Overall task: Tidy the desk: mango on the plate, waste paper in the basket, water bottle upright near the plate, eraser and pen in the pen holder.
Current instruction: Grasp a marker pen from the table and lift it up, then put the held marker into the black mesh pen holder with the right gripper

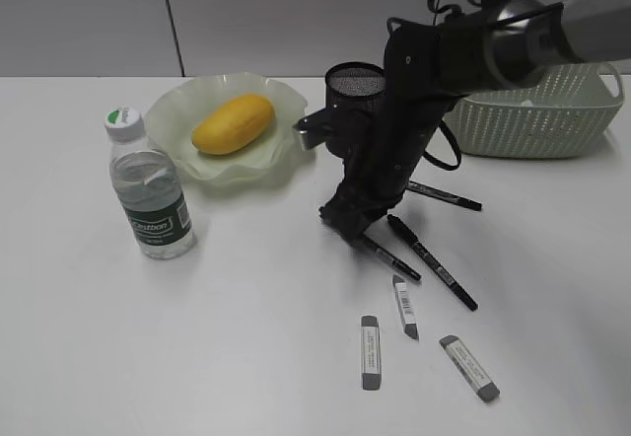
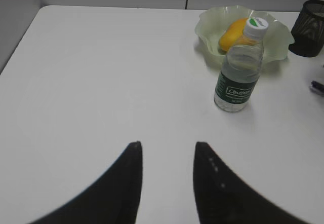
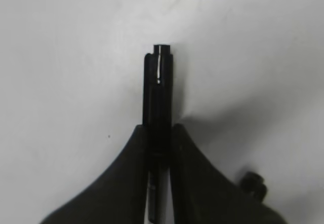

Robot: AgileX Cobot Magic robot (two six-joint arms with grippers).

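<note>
My right gripper (image 1: 352,221) is shut on a black pen (image 1: 390,257) low over the table; in the right wrist view the pen (image 3: 159,89) sticks out between the jaws (image 3: 159,130). Two more black pens (image 1: 432,261) (image 1: 444,195) lie beside it. Three erasers (image 1: 370,351) (image 1: 405,307) (image 1: 469,367) lie nearer the front. The mango (image 1: 233,123) lies on the pale green plate (image 1: 173,110). The water bottle (image 1: 148,189) stands upright by the plate. The black mesh pen holder (image 1: 355,83) stands behind my right arm. My left gripper (image 2: 167,145) is open and empty. No waste paper is in view.
The pale green basket (image 1: 537,110) stands at the back right. The left wrist view shows the bottle (image 2: 238,67), the mango (image 2: 230,34), the plate (image 2: 207,31) and the pen holder (image 2: 310,21) to its far right. Another pen's end (image 3: 253,183) shows in the right wrist view.
</note>
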